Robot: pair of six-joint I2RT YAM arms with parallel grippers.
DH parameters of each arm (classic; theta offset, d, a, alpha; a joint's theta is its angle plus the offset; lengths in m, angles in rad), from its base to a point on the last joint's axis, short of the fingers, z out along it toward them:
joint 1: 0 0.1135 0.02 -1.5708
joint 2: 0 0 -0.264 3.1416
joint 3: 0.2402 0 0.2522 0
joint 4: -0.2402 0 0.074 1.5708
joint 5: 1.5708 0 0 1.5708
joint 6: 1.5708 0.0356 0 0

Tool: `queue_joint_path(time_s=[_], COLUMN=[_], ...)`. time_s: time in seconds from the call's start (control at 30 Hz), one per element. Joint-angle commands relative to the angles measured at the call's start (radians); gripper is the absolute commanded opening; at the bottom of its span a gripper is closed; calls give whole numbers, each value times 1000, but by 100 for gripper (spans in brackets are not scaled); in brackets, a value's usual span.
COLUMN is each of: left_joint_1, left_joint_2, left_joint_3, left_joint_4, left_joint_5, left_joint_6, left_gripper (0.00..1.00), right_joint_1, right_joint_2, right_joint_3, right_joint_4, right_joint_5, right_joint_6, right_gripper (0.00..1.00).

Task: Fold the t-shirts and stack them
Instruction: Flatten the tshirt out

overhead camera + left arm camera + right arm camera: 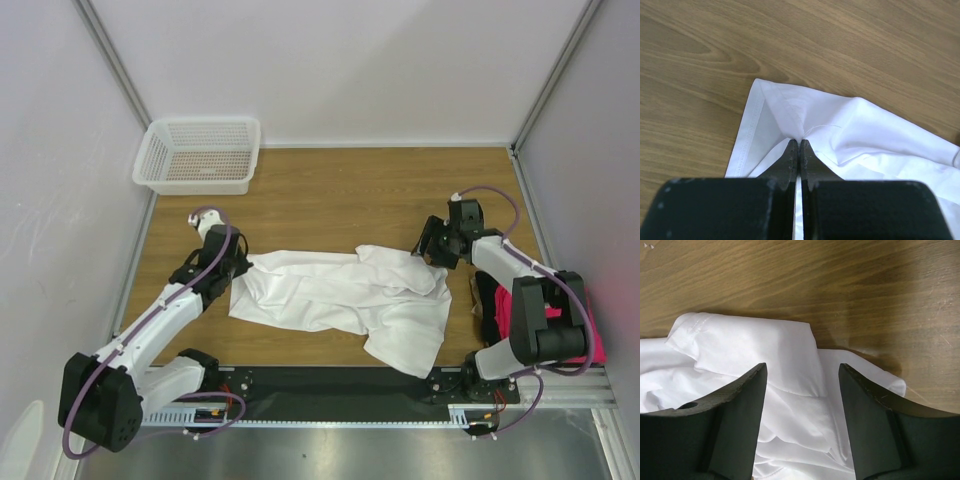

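My left tool [798, 143] is clenched on the 9 o'clock edge of the white shirt [340, 295]; right tool [802, 372] hangs released over its 3 o'clock end. It's crumpled in the middle of the surface [330, 190].

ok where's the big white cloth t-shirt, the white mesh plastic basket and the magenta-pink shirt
large white cloth t-shirt [330, 295], top view, middle of the crumpled body
white mesh plastic basket [200, 186], top view, its near wall
magenta-pink cloth shirt [598, 338], top view, its far right edge
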Motion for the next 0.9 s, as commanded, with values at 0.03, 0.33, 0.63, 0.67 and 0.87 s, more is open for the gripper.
queue_joint_path(time_s=[0.03,0.33,0.63,0.67,0.87], left_joint_1=[8,8,10,10,10], left_joint_2=[16,25,-2,-5,-53], left_joint_3=[14,23,49,52,103], left_joint_4=[36,32,29,29,110], left_joint_5=[3,-3,-28,-30,-57], left_joint_6=[18,27,51,54,85], left_gripper=[0,0,0,0,0], right_joint_1=[7,14,7,8,5], right_joint_2=[29,46,-72,-90,-155], right_joint_3=[33,41,57,64,94], right_joint_4=[28,30,59,62,116], right_joint_5=[-18,-13,8,15,42], right_joint_6=[-9,-8,-14,-17,-64], right_gripper=[64,31,0,0,0])
